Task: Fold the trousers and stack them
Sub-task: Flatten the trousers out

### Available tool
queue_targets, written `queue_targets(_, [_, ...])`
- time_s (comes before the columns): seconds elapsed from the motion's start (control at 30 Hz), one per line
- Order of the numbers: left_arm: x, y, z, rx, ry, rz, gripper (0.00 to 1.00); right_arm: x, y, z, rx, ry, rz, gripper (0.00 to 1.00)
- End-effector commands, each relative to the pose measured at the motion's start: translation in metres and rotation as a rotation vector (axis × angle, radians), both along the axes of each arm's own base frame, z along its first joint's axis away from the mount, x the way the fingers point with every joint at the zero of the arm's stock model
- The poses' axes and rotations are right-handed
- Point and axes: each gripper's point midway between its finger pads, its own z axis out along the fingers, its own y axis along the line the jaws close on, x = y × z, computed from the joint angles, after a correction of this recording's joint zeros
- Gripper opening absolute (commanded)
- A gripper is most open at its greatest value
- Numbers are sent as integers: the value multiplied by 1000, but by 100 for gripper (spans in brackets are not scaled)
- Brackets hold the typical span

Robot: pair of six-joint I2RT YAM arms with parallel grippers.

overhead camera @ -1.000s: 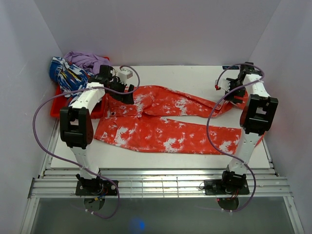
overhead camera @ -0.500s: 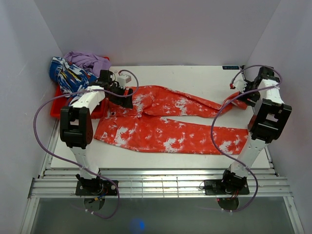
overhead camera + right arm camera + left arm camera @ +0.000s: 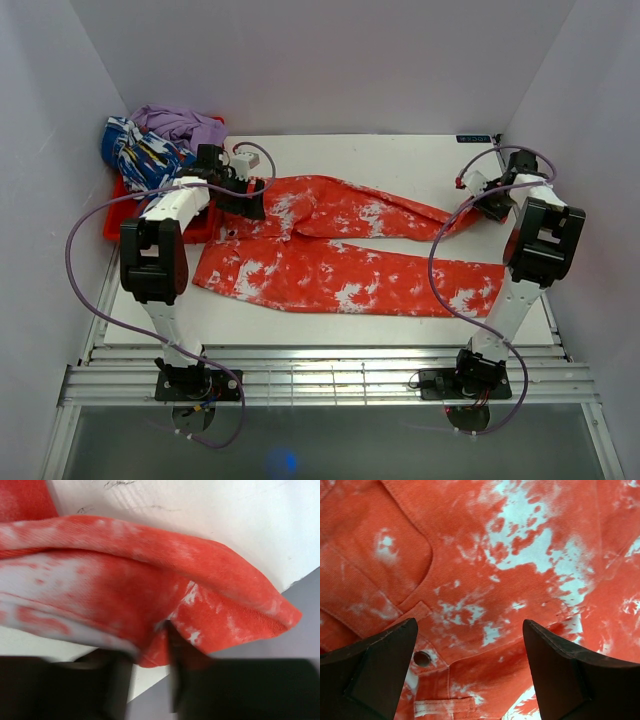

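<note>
Currently the trousers are lying flat across the middle of the white table, with the waistband pointing to 9 o'clock and the legs to 3 o'clock. The left gripper is hanging over the waistband with its jaws wide apart. At 2 o'clock the right gripper is sitting at the far leg's hem. Its fingers are blurred, so I cannot tell if it is gripping.
</note>
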Motion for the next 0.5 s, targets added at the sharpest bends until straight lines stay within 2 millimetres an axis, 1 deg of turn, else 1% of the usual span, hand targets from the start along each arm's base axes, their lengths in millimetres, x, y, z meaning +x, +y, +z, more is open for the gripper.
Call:
queue_targets(0.0, [7,10,17,28,-57,32,97,19,-1,27,-4,-98,-5,21])
queue_targets(0.03, [8,12,16,39,-56,33,96,11,-6,30,-42,-78,7,11])
queue_targets(0.07, [9,16,14,54,-55,44,96,5,-9,42,-68,-88,17,8])
queue_targets(0.13, [11,21,10,72,-54,48,95,-6,-22,58,-137,-97,34,8])
queue_targets(0.17, [11,22,7,83,-50,47,95,-13,-25,78,-164,-118,34,8])
queue_targets(0.2, [11,24,4,94,-48,52,94,-20,-28,83,-185,-113,32,8])
queue_targets(0.23, [12,25,2,97,-48,53,93,-28,-37,92,-217,-111,12,8])
queue_targets(0.27, [13,26,2,102,-51,54,93,-33,-41,106,-246,-129,12,8])
queue_targets(0.33, [14,29,-3,115,-56,59,93,-47,-52,110,-287,-106,-5,8])
queue_targets(0.37, [14,29,-3,119,-59,59,93,-53,-58,116,-325,-99,1,8])
queue_targets(0.4, [14,30,-4,123,-58,61,93,-63,-60,112,-334,-62,5,8])
queue_targets(0.47, [14,31,-6,130,-60,61,93,-85,-64,97,-354,27,22,8])
